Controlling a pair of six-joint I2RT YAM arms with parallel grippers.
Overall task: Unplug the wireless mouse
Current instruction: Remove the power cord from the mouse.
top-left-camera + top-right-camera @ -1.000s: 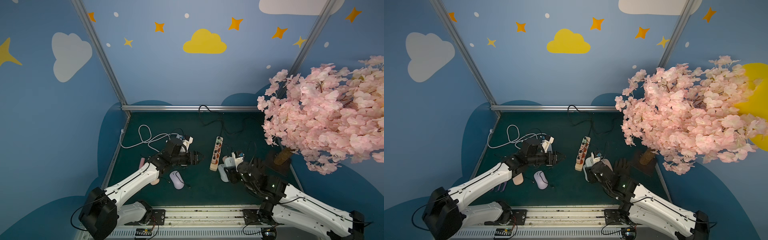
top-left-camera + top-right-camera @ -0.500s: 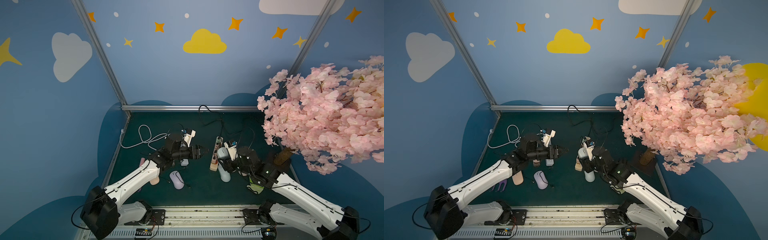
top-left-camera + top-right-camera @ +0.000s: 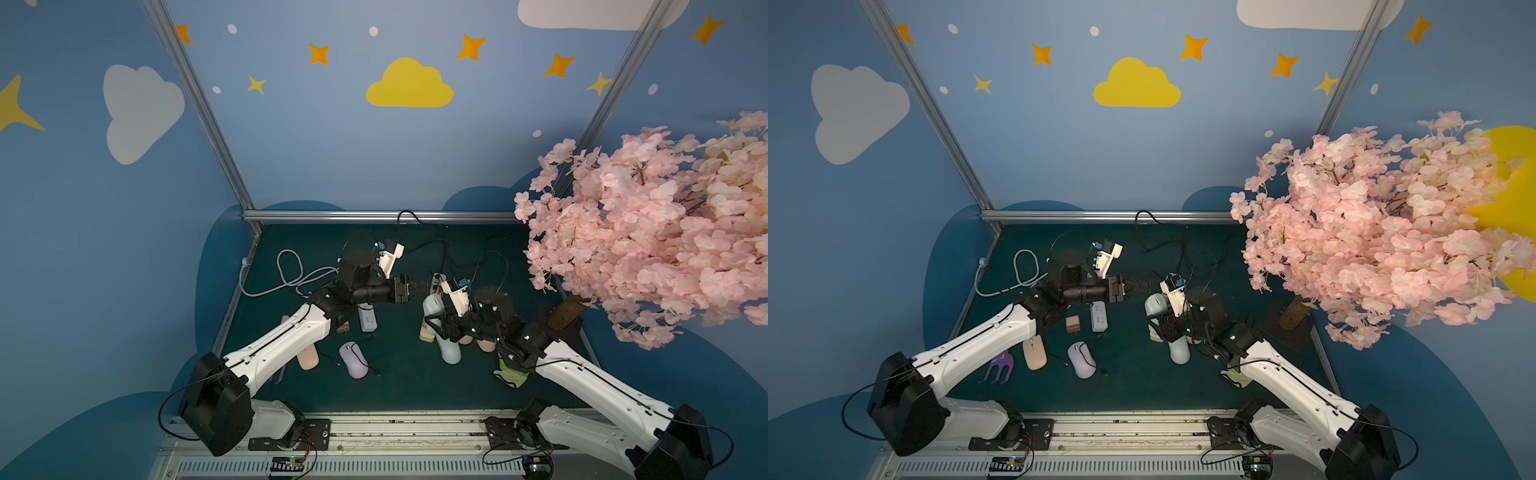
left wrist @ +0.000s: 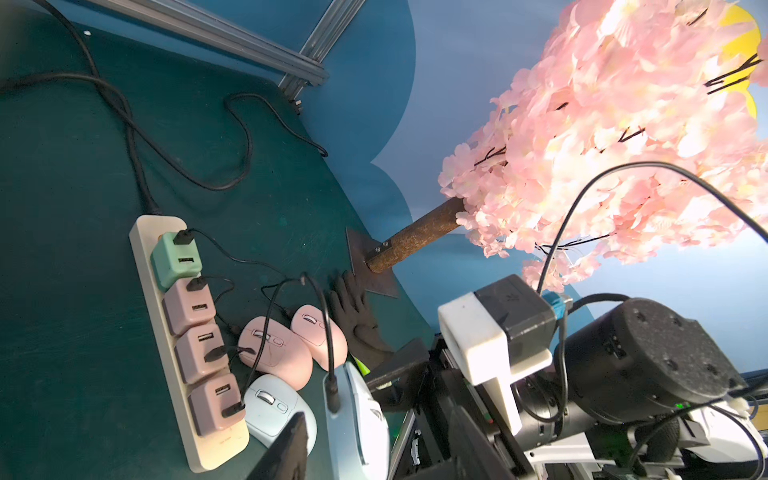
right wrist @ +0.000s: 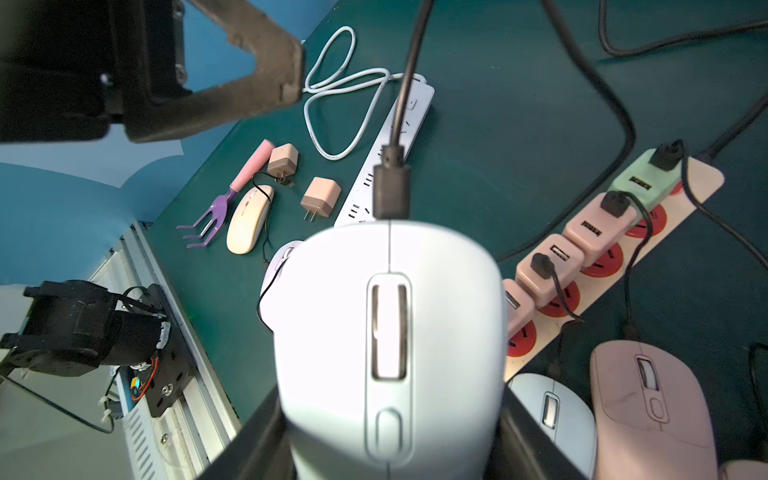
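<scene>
Wireless mouse (image 5: 390, 332), one of six, in right end effector's (image 5: 392, 440) pinch; left end effector (image 3: 417, 286) spread.

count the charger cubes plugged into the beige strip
4, in a row on the power strip: green cube at the cord end, first pink cube beside it, middle pink cube, last pink cube at the far end. None seems hidden.

Wireless mouse (image 5: 390, 332): pale blue, smooth-shelled, with a scroll wheel and one small button down its spine.
Pose: raised off the table (image 5: 498, 104), button side facing the right wrist camera, both flanks pinched in the right claw (image 5: 395, 440).
Place: mid-table in both top views, just right of centre frame (image 3: 432, 305).
Plug (image 5: 390, 187): black, seated in the mouse's nose, its black cable (image 5: 411, 62) climbing to the top edge of the frame.
</scene>
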